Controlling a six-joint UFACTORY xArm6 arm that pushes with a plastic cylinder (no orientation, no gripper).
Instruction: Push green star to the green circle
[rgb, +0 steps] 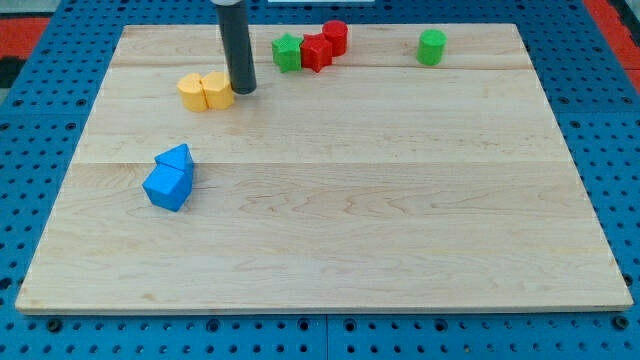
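Observation:
The green star (287, 52) sits near the view's top, left of centre, touching a red star-like block (316, 52) on its right. The green circle (432, 47) stands alone at the view's top right, well to the right of the green star. My tip (243, 90) rests on the board below and to the left of the green star, just right of the yellow blocks, and apart from the star.
A red cylinder (335, 36) sits behind the red star. Two yellow blocks (205, 90) lie side by side left of my tip. Two blue blocks (170, 177) lie together at the view's left. The wooden board (330, 200) is bordered by blue pegboard.

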